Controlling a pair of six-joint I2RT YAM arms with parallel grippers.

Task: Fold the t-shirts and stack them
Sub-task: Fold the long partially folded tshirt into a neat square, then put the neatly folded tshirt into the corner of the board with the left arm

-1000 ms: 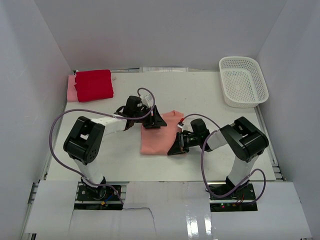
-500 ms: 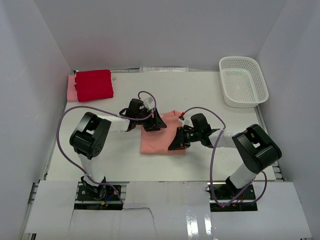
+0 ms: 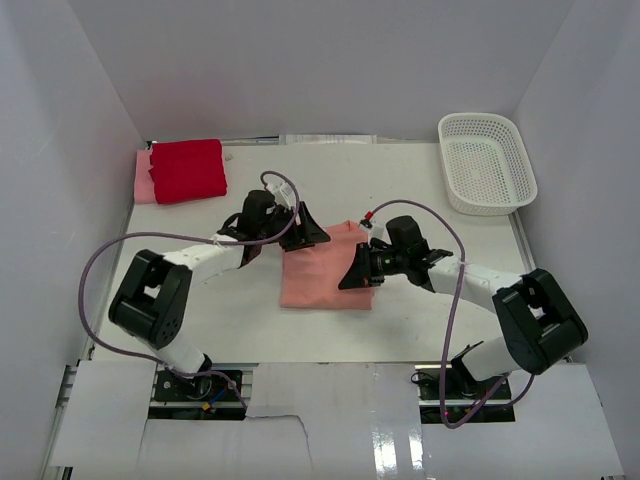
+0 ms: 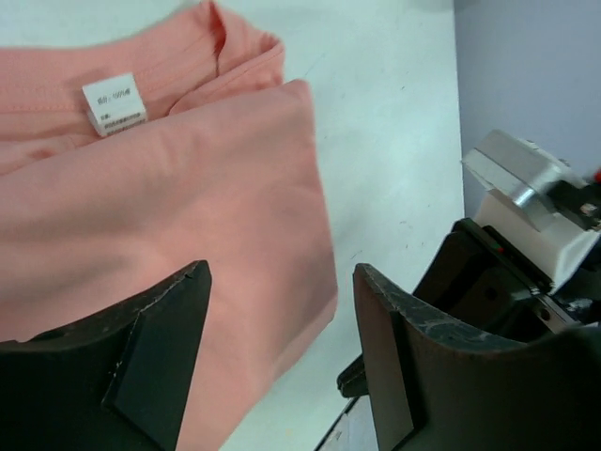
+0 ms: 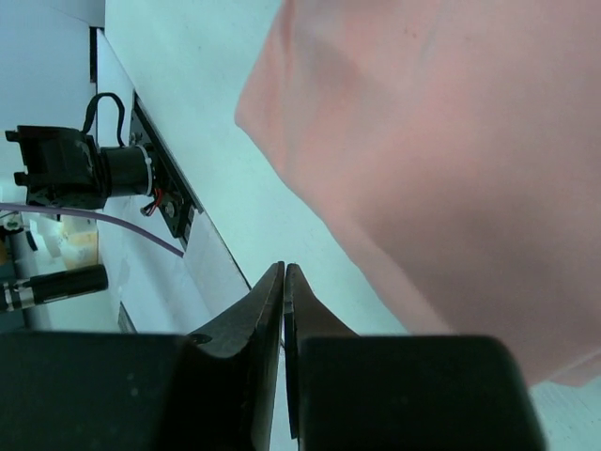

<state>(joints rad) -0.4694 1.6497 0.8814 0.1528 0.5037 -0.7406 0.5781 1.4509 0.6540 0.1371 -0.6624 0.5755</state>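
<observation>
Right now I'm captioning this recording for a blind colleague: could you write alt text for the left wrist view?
A folded salmon t-shirt lies on the white table, its white neck label showing near the collar. The left pincer stands open in the foreground, holding nothing. Part of the right arm shows at the right edge.

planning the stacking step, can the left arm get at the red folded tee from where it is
Probably yes: the left gripper is open over the salmon tee, holding nothing, and bare table lies between it and the red tee.
</observation>
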